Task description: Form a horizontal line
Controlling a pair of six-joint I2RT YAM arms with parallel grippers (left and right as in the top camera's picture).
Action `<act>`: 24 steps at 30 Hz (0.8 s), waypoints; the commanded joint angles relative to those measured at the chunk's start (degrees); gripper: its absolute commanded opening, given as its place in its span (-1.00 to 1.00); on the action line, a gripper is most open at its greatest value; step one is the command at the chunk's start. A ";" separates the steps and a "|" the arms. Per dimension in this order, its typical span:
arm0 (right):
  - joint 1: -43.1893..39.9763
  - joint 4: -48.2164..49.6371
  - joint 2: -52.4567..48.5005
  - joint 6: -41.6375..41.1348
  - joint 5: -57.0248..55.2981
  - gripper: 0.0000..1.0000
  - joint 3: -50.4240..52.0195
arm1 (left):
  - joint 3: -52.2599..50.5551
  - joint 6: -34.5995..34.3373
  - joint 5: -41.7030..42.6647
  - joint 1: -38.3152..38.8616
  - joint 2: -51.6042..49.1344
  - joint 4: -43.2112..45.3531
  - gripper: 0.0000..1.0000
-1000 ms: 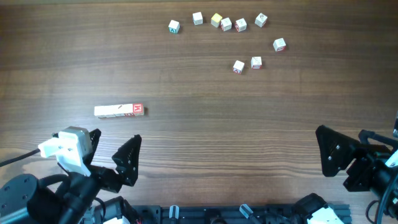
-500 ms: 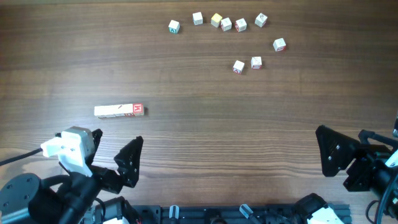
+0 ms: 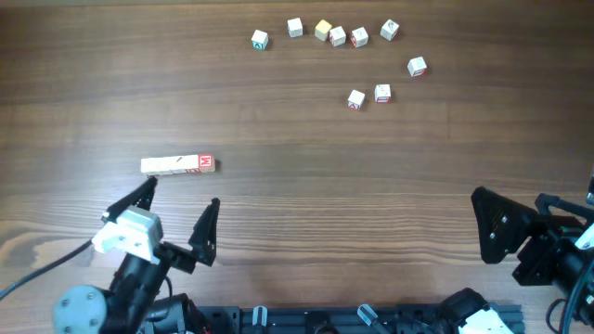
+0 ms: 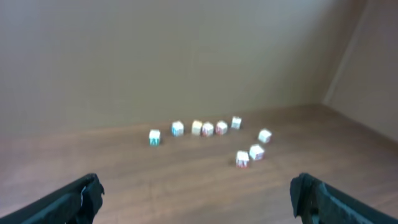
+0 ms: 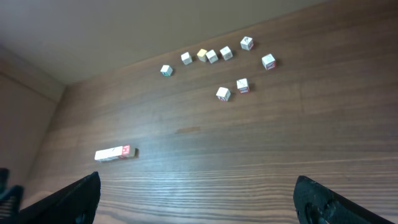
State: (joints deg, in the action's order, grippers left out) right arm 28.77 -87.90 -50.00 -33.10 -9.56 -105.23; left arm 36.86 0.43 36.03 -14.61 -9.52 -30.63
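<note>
The horizontal line (image 3: pixel 177 165) is a short row of pale wooden cubes touching, with a red "M" cube (image 3: pixel 206 164) at its right end. It lies at the left of the table and also shows in the right wrist view (image 5: pixel 115 153). It is out of the left wrist view. My left gripper (image 3: pixel 175 210) is open and empty, just in front of the line, with one fingertip (image 3: pixel 147 188) close to the line's left part. Its fingers spread wide in the left wrist view (image 4: pixel 199 202). My right gripper (image 5: pixel 199 202) is open and empty at the front right, far from the line.
Several loose letter cubes (image 3: pixel 337 36) lie scattered at the back right, including a yellowish one (image 3: pixel 322 30) and a pair (image 3: pixel 369 96) nearer the middle. They also show in the left wrist view (image 4: pixel 208 129) and the right wrist view (image 5: pixel 212 56). The right finger (image 3: pixel 494 232) sits near the front edge.
My left gripper has swung forward toward the line and kept its fingers spread below it. The line, the loose cubes and the right arm have not moved.
</note>
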 commanded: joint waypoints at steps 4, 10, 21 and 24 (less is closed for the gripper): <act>0.07 -0.04 0.09 -0.07 -1.38 1.00 -0.17 | -19.87 0.42 0.37 -0.17 9.38 11.54 1.00; 0.07 -0.04 0.09 -0.07 -1.38 0.99 -0.17 | -27.71 0.46 0.42 -0.13 9.35 17.18 1.00; 0.09 -0.02 0.09 -0.07 -1.38 0.99 -0.17 | -34.86 0.48 -8.22 1.38 9.35 24.63 1.00; 0.09 -0.04 0.09 -0.07 -1.38 0.99 -0.17 | -35.74 0.46 -15.54 3.48 9.35 27.06 1.00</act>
State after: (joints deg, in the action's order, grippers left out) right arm 28.77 -87.88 -50.00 -33.10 -9.54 -105.23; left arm 2.55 0.38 29.26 -13.13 -0.89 -5.50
